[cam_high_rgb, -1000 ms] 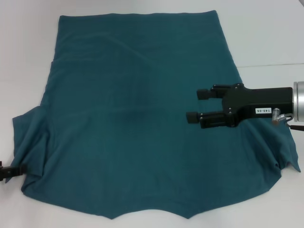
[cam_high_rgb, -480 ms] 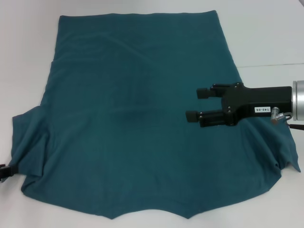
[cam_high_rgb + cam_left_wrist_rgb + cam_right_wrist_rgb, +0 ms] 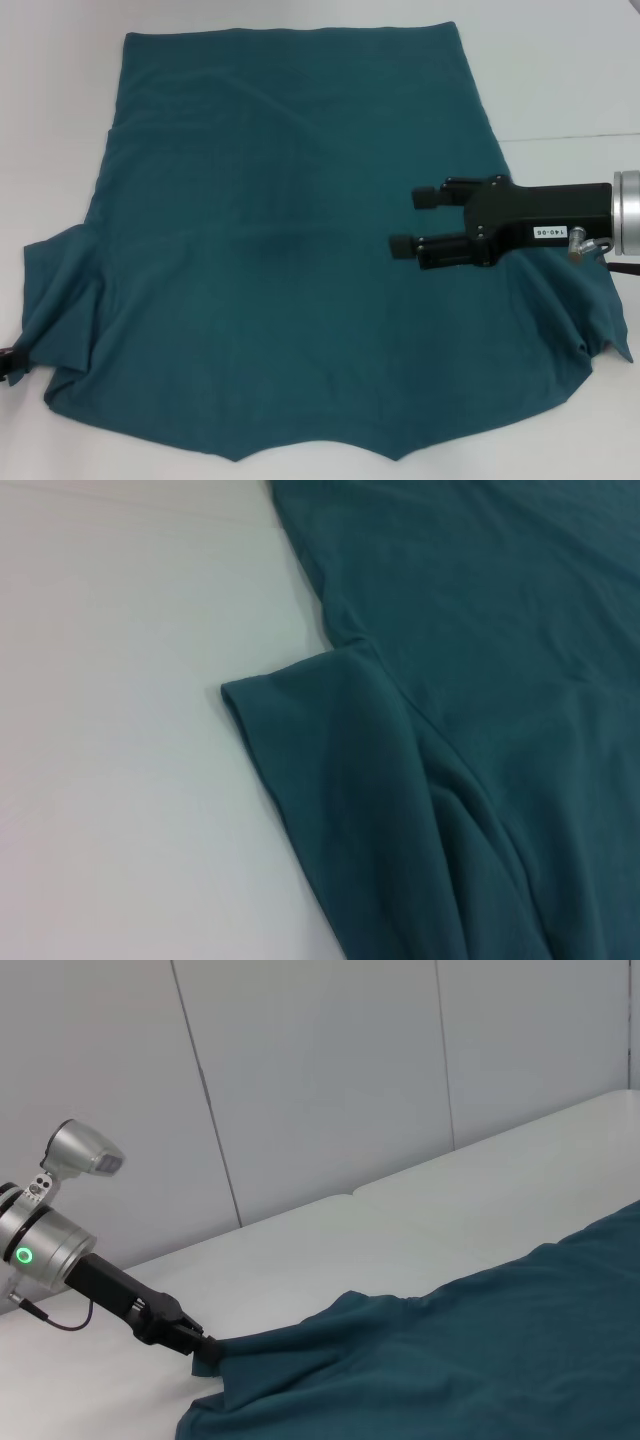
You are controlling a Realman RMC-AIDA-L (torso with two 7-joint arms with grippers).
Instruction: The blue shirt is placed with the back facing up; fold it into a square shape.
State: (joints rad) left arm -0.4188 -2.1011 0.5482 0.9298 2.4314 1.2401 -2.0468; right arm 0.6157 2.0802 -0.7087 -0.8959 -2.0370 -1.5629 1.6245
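Your right gripper (image 3: 410, 222) carries a small white label whose print you cannot make out. It hovers over the right half of the blue shirt (image 3: 290, 260), jaws parted wide and holding nothing. The shirt lies spread flat across most of the white table (image 3: 570, 70), plain side up, its collar at the near edge. Bare table runs along the left and right edges and the far right corner. Your left gripper (image 3: 205, 1348) is at the near left sleeve (image 3: 330, 730), closed on the cloth at its edge.
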